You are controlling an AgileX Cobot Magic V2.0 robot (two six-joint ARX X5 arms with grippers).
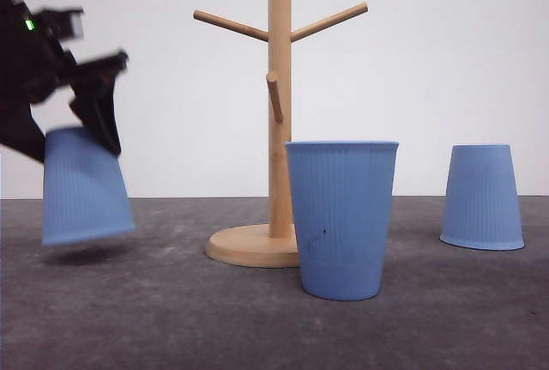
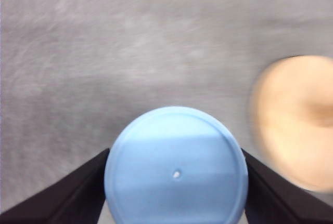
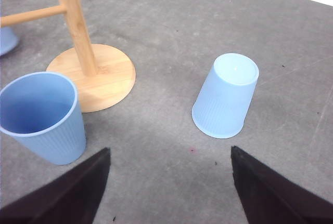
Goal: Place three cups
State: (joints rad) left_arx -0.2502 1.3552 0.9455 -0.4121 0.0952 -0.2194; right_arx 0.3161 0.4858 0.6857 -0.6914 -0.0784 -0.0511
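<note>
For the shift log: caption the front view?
Left gripper lifts an inverted cup beside the wooden stand.

Left gripper (image 1: 86,142) raised at the table's left, fingers clamped on an upside-down cup (image 1: 84,188), right gripper (image 3: 169,182) fingers spread wide

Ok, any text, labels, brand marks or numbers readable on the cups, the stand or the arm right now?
None readable.
Cup held by the left gripper: plain ribbed blue, no print.
Upright cup: only small dark specks, not lettering.
Upside-down cup: blank.
Wooden stand: bare wood.
Left arm: two green lights, no lettering.
</note>
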